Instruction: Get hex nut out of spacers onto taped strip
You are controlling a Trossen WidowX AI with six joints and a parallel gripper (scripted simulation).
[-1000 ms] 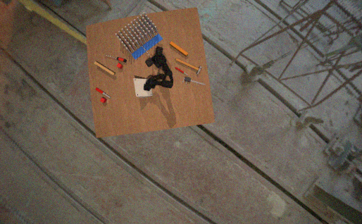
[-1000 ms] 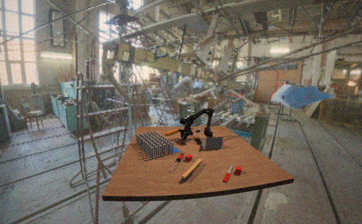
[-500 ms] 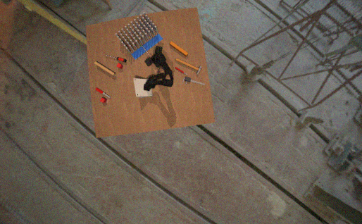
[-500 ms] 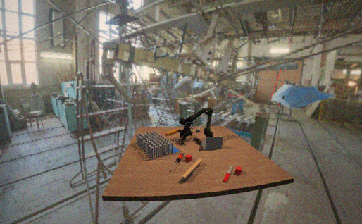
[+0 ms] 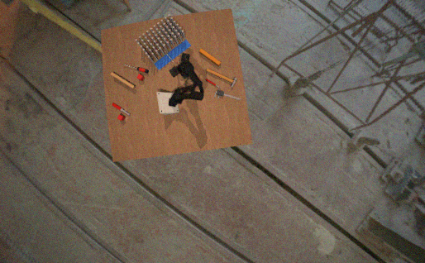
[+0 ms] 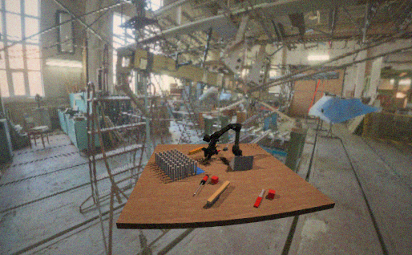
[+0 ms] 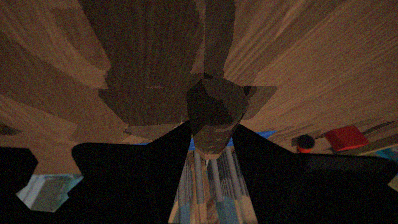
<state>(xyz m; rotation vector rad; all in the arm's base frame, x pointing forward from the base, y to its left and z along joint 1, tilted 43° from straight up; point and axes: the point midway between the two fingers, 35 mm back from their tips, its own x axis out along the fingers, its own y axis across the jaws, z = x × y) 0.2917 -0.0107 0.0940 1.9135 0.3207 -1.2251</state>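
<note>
Jaws [image 5: 174, 73] [image 6: 208, 155]: partly open, holding nothing. Hammer [image 5: 222, 78]: desk's [image 5: 145, 136] [image 6: 156, 214] three o'clock, recognisable only from top.

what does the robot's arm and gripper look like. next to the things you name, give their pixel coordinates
The arm [image 5: 197, 82] [image 6: 223, 131] is black all over, with slim angular links and bulkier joints. The gripper [image 7: 211, 125] is black too, its two fingers tapering to narrow tips. I can make out no cables or markings.
</note>
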